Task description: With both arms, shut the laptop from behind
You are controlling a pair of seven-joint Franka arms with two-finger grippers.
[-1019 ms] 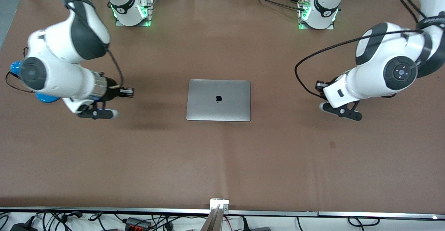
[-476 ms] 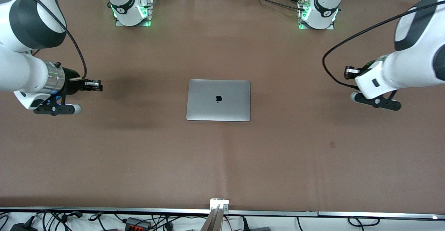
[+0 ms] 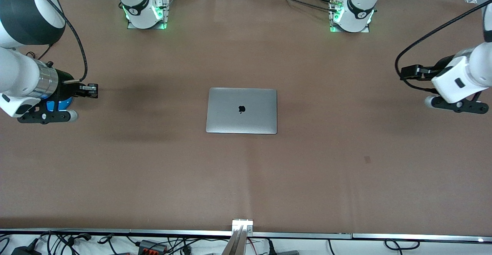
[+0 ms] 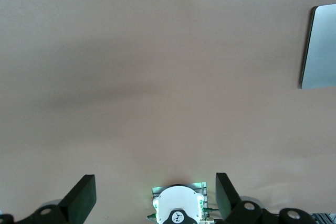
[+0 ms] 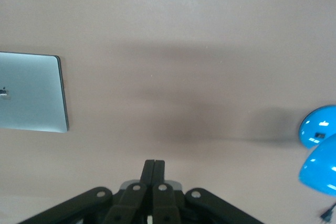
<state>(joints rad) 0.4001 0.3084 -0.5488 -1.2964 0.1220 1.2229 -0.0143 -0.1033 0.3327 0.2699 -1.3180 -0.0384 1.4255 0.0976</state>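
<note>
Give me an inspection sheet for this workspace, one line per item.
Surface: brown table, one small dark mark toward the left arm's end.
Job's things: laptop shut flat, logo up, mid-table.
Clutter: blue rounded items at the right arm's end.
Grippers: left gripper fingers open, over bare table at its own end; right gripper fingers shut, over bare table at its end; neither touches the laptop.
Cables: black cables loop off both arms.
Surroundings: wires and plugs along the table's edges.

The brown table (image 3: 153,170) carries 1 closed laptop (image 3: 241,110) at its middle.
</note>
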